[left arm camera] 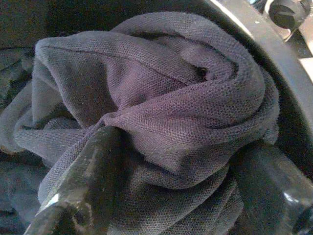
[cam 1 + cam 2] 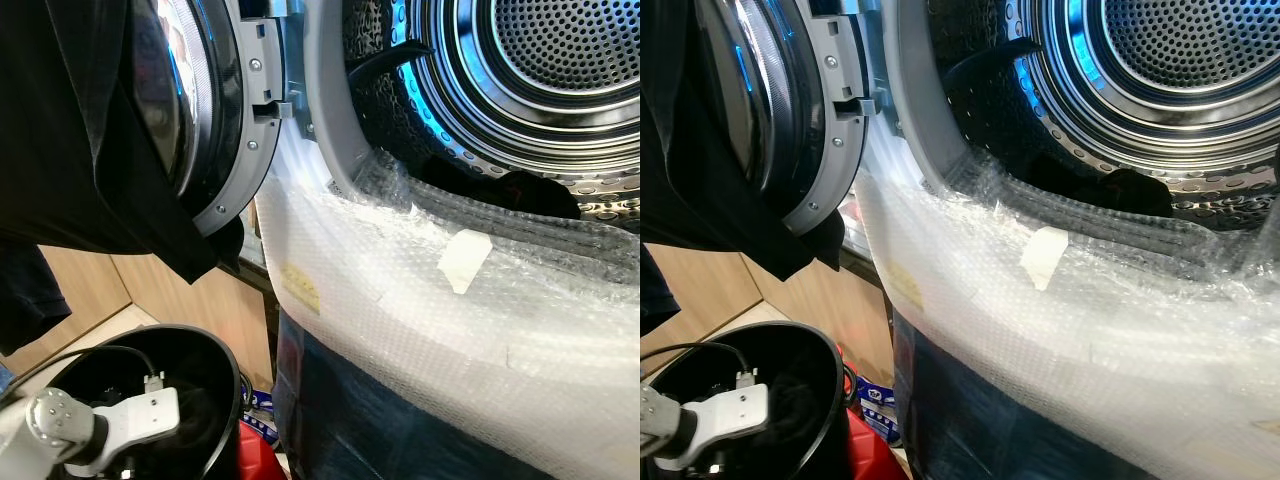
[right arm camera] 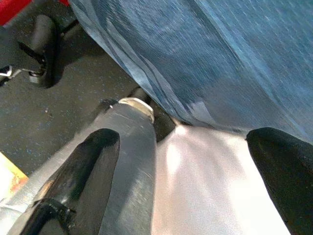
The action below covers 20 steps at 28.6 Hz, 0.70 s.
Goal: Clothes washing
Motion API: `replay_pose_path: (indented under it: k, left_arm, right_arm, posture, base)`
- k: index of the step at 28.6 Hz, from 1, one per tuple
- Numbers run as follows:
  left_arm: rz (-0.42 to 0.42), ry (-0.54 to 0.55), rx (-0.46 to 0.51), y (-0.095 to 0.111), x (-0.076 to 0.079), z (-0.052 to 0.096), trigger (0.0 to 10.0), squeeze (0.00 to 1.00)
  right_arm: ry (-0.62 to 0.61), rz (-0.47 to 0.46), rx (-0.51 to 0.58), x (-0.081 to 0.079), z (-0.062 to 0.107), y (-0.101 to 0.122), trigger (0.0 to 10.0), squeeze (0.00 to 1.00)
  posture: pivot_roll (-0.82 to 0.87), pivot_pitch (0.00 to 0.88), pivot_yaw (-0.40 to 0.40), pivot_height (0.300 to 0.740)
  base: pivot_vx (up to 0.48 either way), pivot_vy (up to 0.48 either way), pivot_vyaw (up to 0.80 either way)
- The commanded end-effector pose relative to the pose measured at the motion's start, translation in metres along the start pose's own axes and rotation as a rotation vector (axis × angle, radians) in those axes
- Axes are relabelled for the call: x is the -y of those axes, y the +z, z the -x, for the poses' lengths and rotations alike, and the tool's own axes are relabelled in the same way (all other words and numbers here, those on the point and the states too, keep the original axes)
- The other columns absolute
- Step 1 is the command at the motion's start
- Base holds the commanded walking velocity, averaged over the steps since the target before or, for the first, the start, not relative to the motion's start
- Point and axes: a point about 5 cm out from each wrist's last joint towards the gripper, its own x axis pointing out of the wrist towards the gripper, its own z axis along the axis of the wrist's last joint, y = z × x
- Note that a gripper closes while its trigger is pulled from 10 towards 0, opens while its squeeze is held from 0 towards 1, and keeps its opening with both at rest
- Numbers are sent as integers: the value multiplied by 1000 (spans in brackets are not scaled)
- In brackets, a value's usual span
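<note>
1. While the washing machine door [image 2: 215, 130] stands swung open with a black garment [image 2: 70, 140] draped over it, the robot's left arm reaches down into a black bin [image 2: 215, 400] on the floor, below and to the door side of the drum [image 2: 540, 70].
2. Inside the bin, the left gripper [image 1: 166, 176] has its two black fingers set apart around a bunched grey-purple cloth [image 1: 161, 98]; the fabric bulges between them, and they are not yet pinching it.
3. The cloth has no clear long axis. It is a crumpled wad lying straight ahead of the jaws, and the left arm is far the nearer.
4. The drum sits above the bin, past a front lip wrapped in bubble wrap [image 2: 420, 310], so the load would likely have to travel up and across.
5. The right gripper [image 3: 181, 161] hangs low beside the machine's blue front, fingers spread and holding nothing.
6. How much cloth lies deeper in the bin is hidden.
</note>
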Motion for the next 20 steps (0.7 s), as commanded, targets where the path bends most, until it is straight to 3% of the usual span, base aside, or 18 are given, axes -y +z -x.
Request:
replay_pose_path:
  k: [1,6,7,8,20]
  left_arm:
    - [29,10,-11,-3,0,-1,10000,0]
    - [59,15,-13,-5,4,-6,10000,0]
    - [76,3,1,-4,6,-7,2078,0]
    - [76,-13,1,-4,9,-8,0,0]
    - [72,-78,-10,-4,18,-8,0,0]
  right_arm:
    - [-9,19,3,3,0,1,10000,0]
    - [-21,14,16,9,1,6,10000,0]
    - [-23,10,18,9,1,6,10000,0]
    - [-17,15,17,9,1,7,10000,0]
    - [-4,34,5,5,0,3,10000,0]
  posture:
    - [214,0,-3,740]
    - [213,0,-4,740]
    - [215,0,-4,740]
    - [218,0,-8,740]
    - [212,0,-9,740]
  base:
    - [0,0,0]
    - [0,0,0]
    - [0,0,0]
    - [0,0,0]
    - [0,0,0]
